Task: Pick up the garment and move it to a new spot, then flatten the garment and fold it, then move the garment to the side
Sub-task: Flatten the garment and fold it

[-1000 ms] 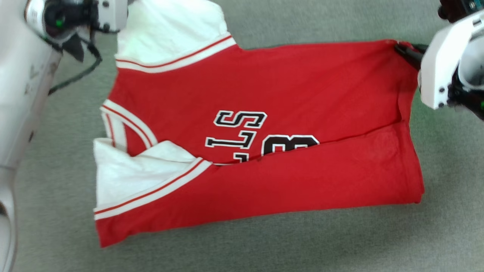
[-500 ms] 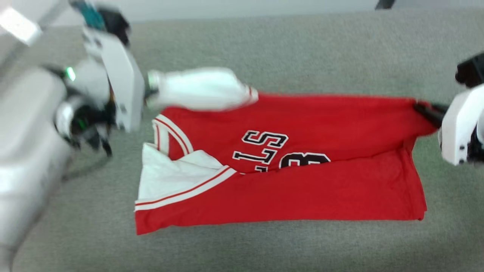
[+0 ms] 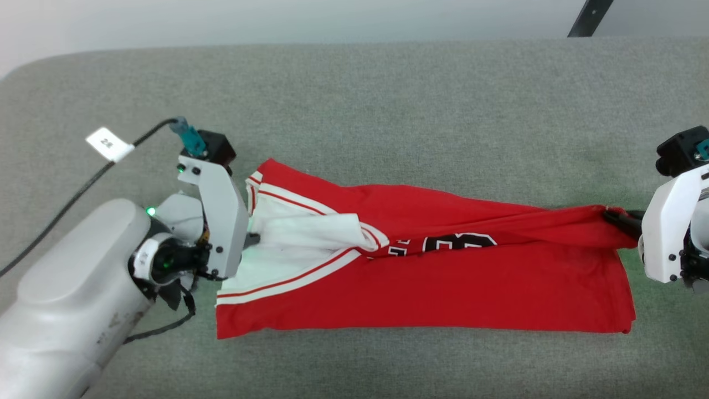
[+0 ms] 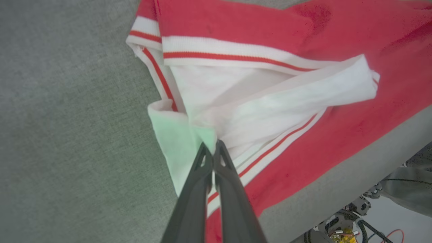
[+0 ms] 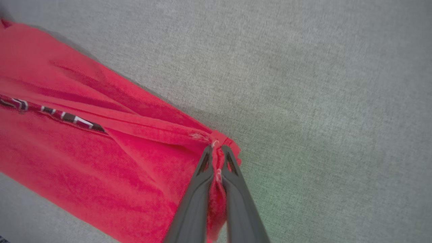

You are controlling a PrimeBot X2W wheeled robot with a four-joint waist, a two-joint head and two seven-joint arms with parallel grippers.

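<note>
- Grey felt-like tabletop (image 3: 388, 100) is filling the workspace, with a pale wall behind. The nap looks grippy, so cloth is likely dragging rather than sliding.
- You're working the red jersey (image 3: 443, 299) mid-table, long axis running left to right. The near half is lying flat; the far edge is hanging raised between the two grips and draping over it, mostly hiding the black lettering (image 3: 460, 242).
- Left gripper (image 4: 211, 146) is clamping tight on the white sleeve (image 4: 270, 101) at the collar end, with cloth caught between the tips.
- Right gripper (image 5: 216, 150) is pinching closed on the red hem corner (image 5: 226, 141) at the opposite end.
- Handling, as I'm judging it: you're dealing with a light, limp knit with no stiffness. It's sagging between holds and the sleeve is twisting into a roll. It's looking neither fragile nor slippery.
- Best holds are looking like seams and striped trim at the corners, since thicker cloth is less likely to be slipping out of a thin pinch.
- Risks: uneven pull skewing the fold line, and the sleeve ending up crumpled inside.
- Tagged cable (image 3: 105, 145) is trailing over the table, well apart from the cloth.
</note>
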